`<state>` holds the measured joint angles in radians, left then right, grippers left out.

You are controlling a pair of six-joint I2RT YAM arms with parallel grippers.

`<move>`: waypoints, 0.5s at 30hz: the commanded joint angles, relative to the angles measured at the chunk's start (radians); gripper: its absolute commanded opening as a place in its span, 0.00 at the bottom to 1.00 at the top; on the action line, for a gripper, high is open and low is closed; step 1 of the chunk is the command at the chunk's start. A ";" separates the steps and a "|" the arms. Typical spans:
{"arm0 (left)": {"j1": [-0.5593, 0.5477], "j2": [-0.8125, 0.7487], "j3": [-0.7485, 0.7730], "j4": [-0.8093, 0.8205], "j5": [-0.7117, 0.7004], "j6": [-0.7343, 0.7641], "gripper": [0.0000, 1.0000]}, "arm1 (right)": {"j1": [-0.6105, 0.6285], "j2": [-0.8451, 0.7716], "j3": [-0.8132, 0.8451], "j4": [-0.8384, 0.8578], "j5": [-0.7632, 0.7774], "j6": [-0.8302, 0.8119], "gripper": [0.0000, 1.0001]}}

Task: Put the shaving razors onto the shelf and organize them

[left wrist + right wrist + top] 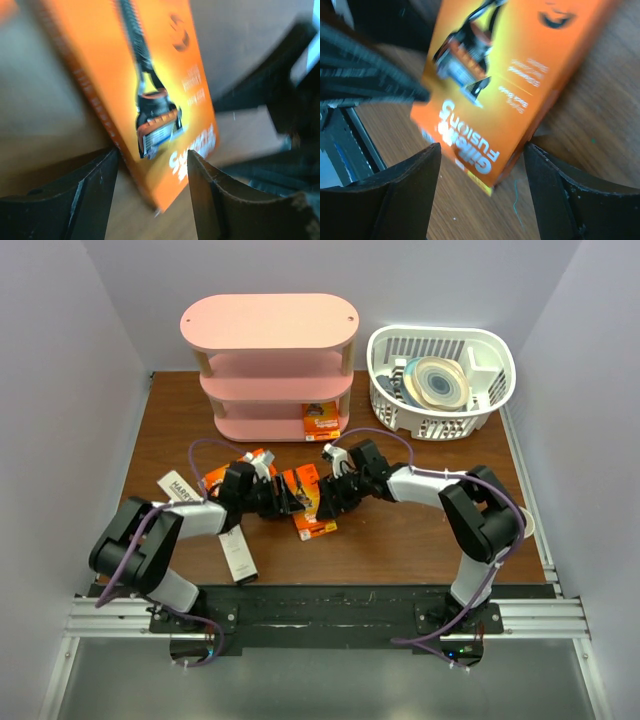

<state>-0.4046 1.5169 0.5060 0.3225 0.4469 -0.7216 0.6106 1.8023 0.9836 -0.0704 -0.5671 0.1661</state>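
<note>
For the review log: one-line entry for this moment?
left claw: open at centre orange pack | right claw: open, same pack | shelf: second orange pack on bottom tier

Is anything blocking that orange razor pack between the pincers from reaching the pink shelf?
Nothing on the table: bare wood lies between the orange razor pack and the pink shelf. The right arm's wrist hangs nearby, and another pack fills the bottom tier's right end.

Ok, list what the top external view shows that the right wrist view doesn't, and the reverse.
Top external only: the pink shelf with one orange razor pack on its lowest tier, and the white basket. Right wrist only: the readable Gillette Fusion5 lettering. Both: the Gillette Fusion5 pack between the fingers of the right claw, and the wooden table.
</note>
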 commanded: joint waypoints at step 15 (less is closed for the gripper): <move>0.101 -0.153 -0.078 -0.253 -0.041 0.074 0.72 | 0.002 0.037 0.024 -0.032 0.104 0.078 0.62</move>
<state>-0.3321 1.4174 0.4957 0.1711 0.3923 -0.6701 0.6147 1.8282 1.0122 -0.0731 -0.5144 0.2291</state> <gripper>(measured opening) 0.722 0.619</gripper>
